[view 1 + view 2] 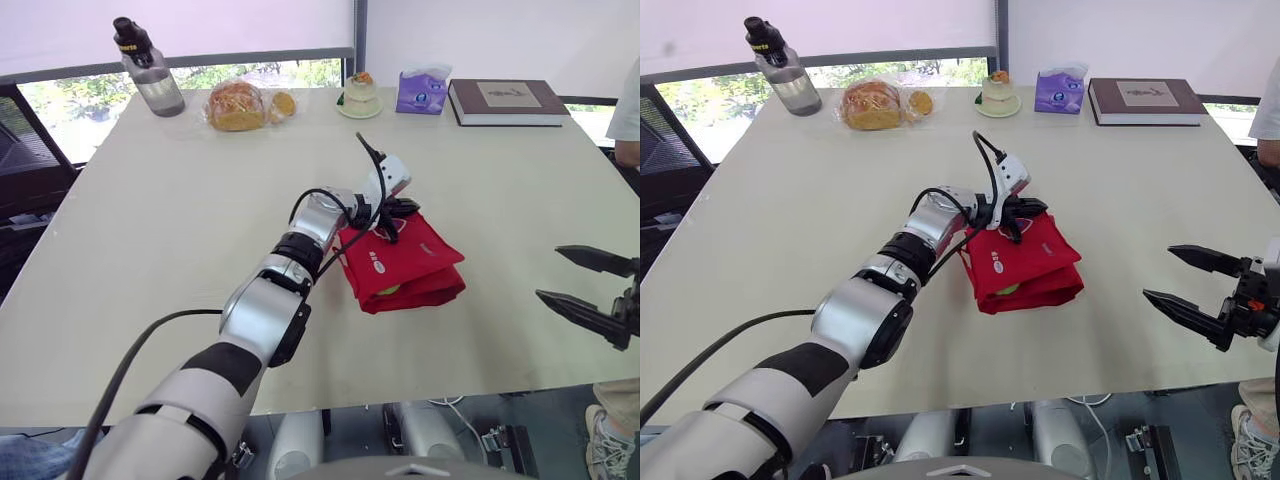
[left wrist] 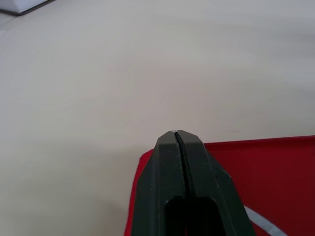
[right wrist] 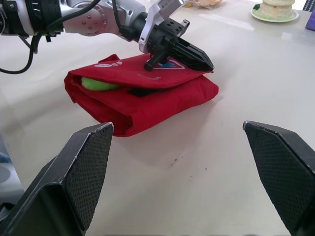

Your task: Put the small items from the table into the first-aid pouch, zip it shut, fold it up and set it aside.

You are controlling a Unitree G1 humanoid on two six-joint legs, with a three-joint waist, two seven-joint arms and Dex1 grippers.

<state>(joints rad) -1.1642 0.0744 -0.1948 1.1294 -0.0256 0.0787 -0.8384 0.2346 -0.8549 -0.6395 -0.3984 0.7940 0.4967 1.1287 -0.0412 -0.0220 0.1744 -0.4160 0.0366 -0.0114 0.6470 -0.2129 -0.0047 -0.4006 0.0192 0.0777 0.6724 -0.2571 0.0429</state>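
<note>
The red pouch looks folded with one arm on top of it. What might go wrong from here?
A green item peeks out of the red pouch's open side, so it may slip out when the pouch is moved. The left gripper, shut, lies on the top flap; once it lifts away, the fold might spring open. The right gripper hangs open and apart from the pouch, so nothing would steady it.

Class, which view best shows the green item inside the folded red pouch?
Right wrist view: the green item shows plainly in the pouch's open side. Both eye views catch a sliver; the left wrist view sees red fabric.
</note>
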